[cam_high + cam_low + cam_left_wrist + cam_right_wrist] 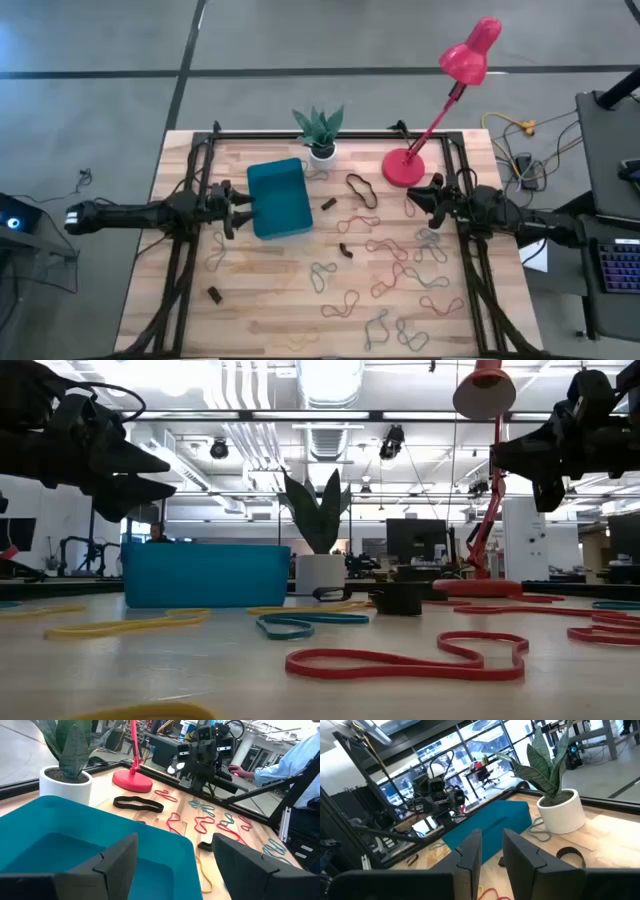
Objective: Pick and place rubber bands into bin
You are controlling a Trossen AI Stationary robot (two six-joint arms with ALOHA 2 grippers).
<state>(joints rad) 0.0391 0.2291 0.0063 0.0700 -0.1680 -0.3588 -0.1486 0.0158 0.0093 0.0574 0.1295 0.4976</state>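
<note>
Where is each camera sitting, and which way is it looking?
High view: above the table, looking down at a slant; the bin, left gripper and right gripper.
Low view: at tabletop height, looking level across a red rubber band; both arms hang above.
Left wrist view: over the bin toward the pink lamp; its fingers open.
Right wrist view: toward the potted plant; its fingers nearly shut.
Shared: all four see the bin.

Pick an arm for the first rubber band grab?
Right, probably. The right tool hangs nearly shut beside the thin red and grey-green rubber bands, which mostly lie on its side. The left tool, open, hovers at the shallow teal-blue plastic bin.
</note>
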